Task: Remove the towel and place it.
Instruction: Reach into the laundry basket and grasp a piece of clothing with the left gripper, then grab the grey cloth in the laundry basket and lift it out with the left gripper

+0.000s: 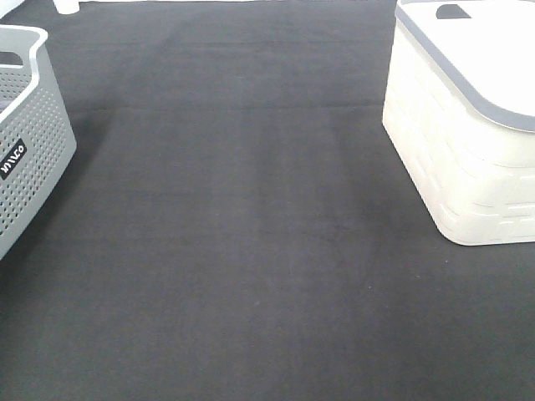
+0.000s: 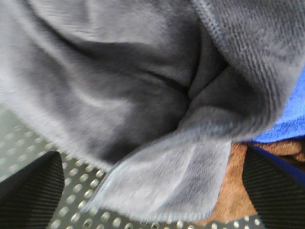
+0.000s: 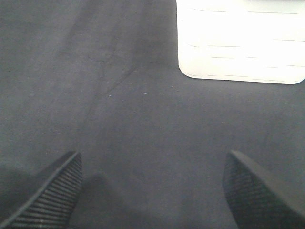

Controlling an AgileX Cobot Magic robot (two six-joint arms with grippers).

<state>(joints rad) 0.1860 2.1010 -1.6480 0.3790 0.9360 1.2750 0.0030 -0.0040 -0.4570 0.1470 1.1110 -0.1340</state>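
Towel (image 2: pixel 143 95) bunched in basket (image 2: pixel 78 191) beside blue cloth (image 2: pixel 286 124), brown cloth (image 2: pixel 236 191). Left pincer (image 2: pixel 151 181) wide; right pincer (image 3: pixel 155 181) wide above worktop (image 3: pixel 143 119). Risk: closing possibly snags wrong cloth.

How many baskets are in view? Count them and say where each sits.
2. The grey perforated basket stands at the exterior view's left edge, the white basket at its right edge. Others may lie out of frame.
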